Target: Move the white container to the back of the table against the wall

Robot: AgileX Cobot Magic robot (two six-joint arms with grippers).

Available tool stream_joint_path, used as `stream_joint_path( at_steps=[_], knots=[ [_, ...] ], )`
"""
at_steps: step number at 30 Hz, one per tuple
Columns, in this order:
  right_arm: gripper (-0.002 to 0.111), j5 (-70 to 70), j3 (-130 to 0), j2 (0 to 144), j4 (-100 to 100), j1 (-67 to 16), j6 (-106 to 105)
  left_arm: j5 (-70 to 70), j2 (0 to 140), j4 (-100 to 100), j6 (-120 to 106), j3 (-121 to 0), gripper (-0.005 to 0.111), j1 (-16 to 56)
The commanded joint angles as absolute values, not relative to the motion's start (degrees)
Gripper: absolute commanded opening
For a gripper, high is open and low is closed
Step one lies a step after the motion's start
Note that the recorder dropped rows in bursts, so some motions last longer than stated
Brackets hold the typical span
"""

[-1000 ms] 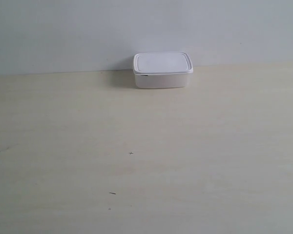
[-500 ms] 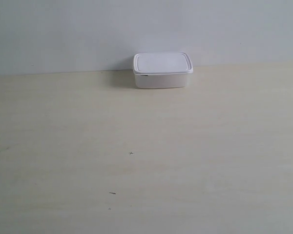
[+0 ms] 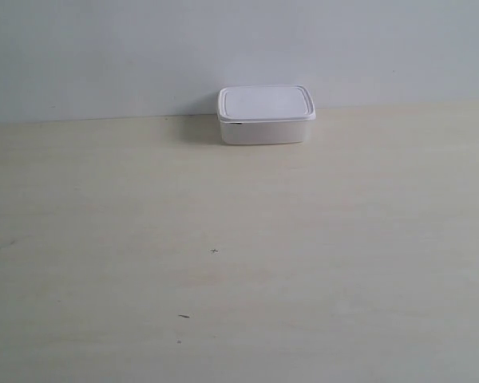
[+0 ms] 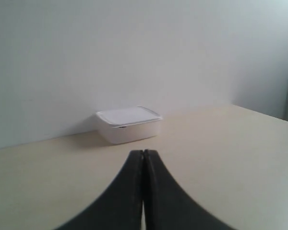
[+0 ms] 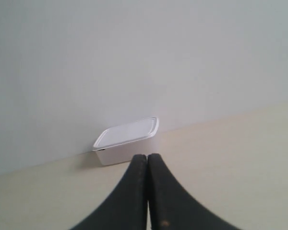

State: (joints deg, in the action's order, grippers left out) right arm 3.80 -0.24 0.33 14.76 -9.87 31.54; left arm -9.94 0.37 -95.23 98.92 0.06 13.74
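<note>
White container: sits on the table at the foot of the wall, lid on, upright.
Left hand: two dark curved fingers pressed together tip to tip, clamped on nothing; well apart from the wall, pointing towards it and the white container.
Right hand: its dark fingers likewise closed against each other along their whole inner edge; also well back from the wall. In this view the tips overlap the near lower edge of the white container, but they do not touch it.
Table: pale cream with faint wood grain, running from the near edge of the exterior view up to the wall.
Dark marks: a short dash farthest from the wall, a small cross a little nearer to it, and a faint streak off to the exterior view's left.
Lid: flat, white, rimmed, with rounded corners, seated level on the box.
Container's back side: right at the line where the table meets the wall; actual contact cannot be told.
Shadow: a soft one on the table beside the box, along the wall's base.
Wall: plain, smooth, pale grey-white.
</note>
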Motion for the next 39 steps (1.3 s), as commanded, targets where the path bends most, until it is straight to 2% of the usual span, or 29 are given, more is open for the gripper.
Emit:
stream_joint_path(
  at_steps=[1,5,14,35,39],
  knots=[
    [0.000,3.5,0.0,0.0,15.1,-4.4,31.5,-10.0,0.0,-95.4,98.9,0.0,0.000,4.8],
    [0.000,3.5,0.0,0.0,15.1,-0.3,31.5,-10.0,0.0,-95.4,98.9,0.0,0.000,-2.2],
    [0.000,3.5,0.0,0.0,15.1,3.9,31.5,-10.2,0.0,-95.4,98.9,0.0,0.000,-8.3],
    [0.000,3.8,0.0,0.0,15.0,3.9,31.5,-12.8,0.0,-96.6,98.9,0.0,0.000,-8.7],
    [0.000,10.1,0.0,0.0,15.1,3.9,31.5,-12.6,0.0,-99.9,98.2,0.0,0.000,-8.7]
  ],
)
